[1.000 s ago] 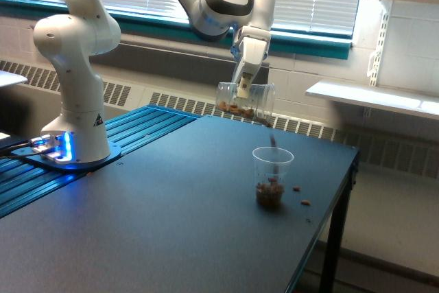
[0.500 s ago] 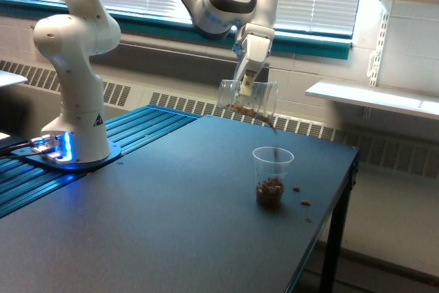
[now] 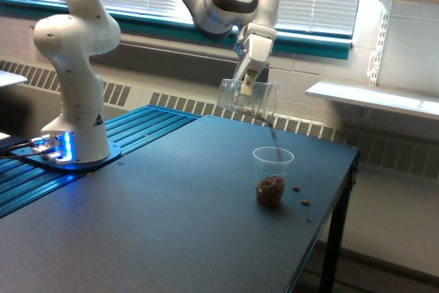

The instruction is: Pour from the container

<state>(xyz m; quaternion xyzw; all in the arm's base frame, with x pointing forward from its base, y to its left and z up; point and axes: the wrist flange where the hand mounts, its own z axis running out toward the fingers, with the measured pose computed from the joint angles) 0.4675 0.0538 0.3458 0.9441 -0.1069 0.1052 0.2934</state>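
Container (image 3: 248, 99): clear plastic cup, held in the air above the far part of the table, tipped over toward the exterior view's right so its rim faces that way and slightly down. A few small brown pieces lie along its lower wall; one or two blurred streaks below the rim look like pieces in mid-fall, though the view is too soft to be sure. Gripper (image 3: 247, 87): fingers clamped on the container from above, one white finger lying across the cup's near wall; the far finger is hidden behind the cup.

At 5 o'clock below the container, well apart from it, a second clear cup (image 3: 272, 176) stands upright on the dark table (image 3: 151, 224), holding a low heap of brown pieces (image 3: 270, 184). Two stray pieces (image 3: 300, 195) lie on the tabletop at 3 to 4 o'clock of that cup, between it and the table's right edge.

The standing cup is near the right edge; the table's far corner is at its 2 o'clock. Broad bare tabletop lies at 7 to 9 o'clock. The near table edge is cut off by the frame. Robot base (image 3: 74, 135) sits on a blue ribbed platform (image 3: 144, 125) at 9 o'clock; the upper arm runs out of frame at top.
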